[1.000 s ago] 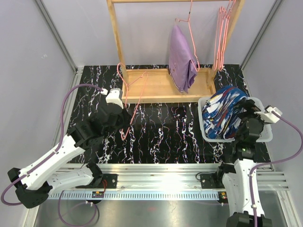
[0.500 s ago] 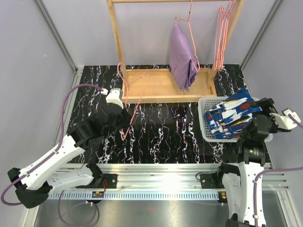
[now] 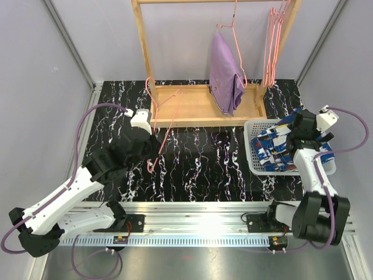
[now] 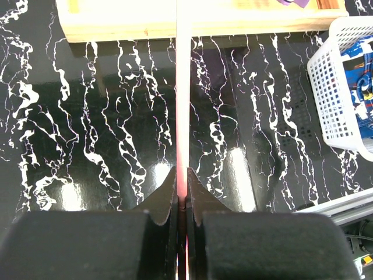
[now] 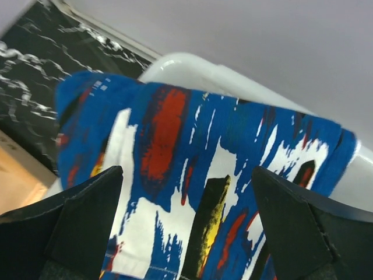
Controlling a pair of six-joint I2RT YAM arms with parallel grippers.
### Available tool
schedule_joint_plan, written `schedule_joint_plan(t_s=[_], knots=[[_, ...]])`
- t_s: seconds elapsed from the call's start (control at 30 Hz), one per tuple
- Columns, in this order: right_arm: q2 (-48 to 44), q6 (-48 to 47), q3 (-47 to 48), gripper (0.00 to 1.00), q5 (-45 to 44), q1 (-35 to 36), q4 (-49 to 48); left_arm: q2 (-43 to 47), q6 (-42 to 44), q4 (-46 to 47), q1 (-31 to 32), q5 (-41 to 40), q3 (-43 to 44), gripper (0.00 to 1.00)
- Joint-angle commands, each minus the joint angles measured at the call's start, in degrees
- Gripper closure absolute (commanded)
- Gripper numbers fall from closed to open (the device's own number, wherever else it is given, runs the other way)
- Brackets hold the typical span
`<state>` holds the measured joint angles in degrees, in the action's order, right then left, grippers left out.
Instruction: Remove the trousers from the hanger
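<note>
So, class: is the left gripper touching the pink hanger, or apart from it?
Touching. In the left wrist view the pink hanger runs straight between the fingers of the left gripper, and both are pressed against it with no gap.

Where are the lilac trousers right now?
In the top view, the lilac trousers hang on a pink hanger from the wooden rack at the back, right of centre, just left of the bunch of empty hangers.

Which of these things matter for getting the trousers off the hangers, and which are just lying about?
Job: purple trousers on their pink hanger, patterned trousers, empty hanger pinched by left gripper.
Lying about: spare hangers, wooden rack, white basket.
</note>
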<state>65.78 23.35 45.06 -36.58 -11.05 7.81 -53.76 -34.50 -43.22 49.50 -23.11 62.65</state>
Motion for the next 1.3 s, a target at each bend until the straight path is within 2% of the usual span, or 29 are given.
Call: schedule_joint_plan(t_s=[0.0, 0.2, 0.33, 0.47, 0.6, 0.73, 0.87, 1.03, 1.27], knots=[[6.0, 3.71, 0.13, 0.01, -4.11, -0.46, -3.76, 2.07, 1.63, 1.56, -0.19, 0.61, 3.44, 1.0], [14.1, 8.37, -3.31, 0.01, 4.4, -2.92, -10.54, 3.66, 4.88, -0.19, -0.19, 2.72, 6.07, 1.0], [17.1, 16.18, -4.54, 0.01, 11.87, -7.05, -9.57, 5.24, 6.2, -0.99, -0.19, 2.81, 7.04, 1.0], [18.33, 16.64, -3.75, 0.01, 10.74, -7.67, -8.17, 5.33, 6.81, -0.99, -0.19, 4.39, 7.83, 1.0], [18.86, 17.77, -0.07, 0.0, 9.42, -7.85, -1.06, 4.19, 7.78, -0.02, -0.19, 5.1, 8.54, 1.0], [21.66, 23.13, 0.12, 0.01, 20.9, -12.76, -0.61, 3.4, 8.75, -0.02, -0.1, 3.35, 12.21, 1.0], [23.96, 19.02, 3.01, 0.02, 20.15, -13.47, 1.77, 1.47, 10.24, -2.73, -0.1, -1.22, 17.84, 1.0], [19.49, 17.96, 3.28, 0.02, 22.42, -13.38, 3.16, -1.87, 11.91, -4.68, -0.1, -7.99, 23.38, 1.0], [3.06, 15.85, 9.94, 0.01, 18.04, -12.34, 12.12, -6.88, 14.46, -2.75, -0.1, -10.81, 27.43, 1.0]])
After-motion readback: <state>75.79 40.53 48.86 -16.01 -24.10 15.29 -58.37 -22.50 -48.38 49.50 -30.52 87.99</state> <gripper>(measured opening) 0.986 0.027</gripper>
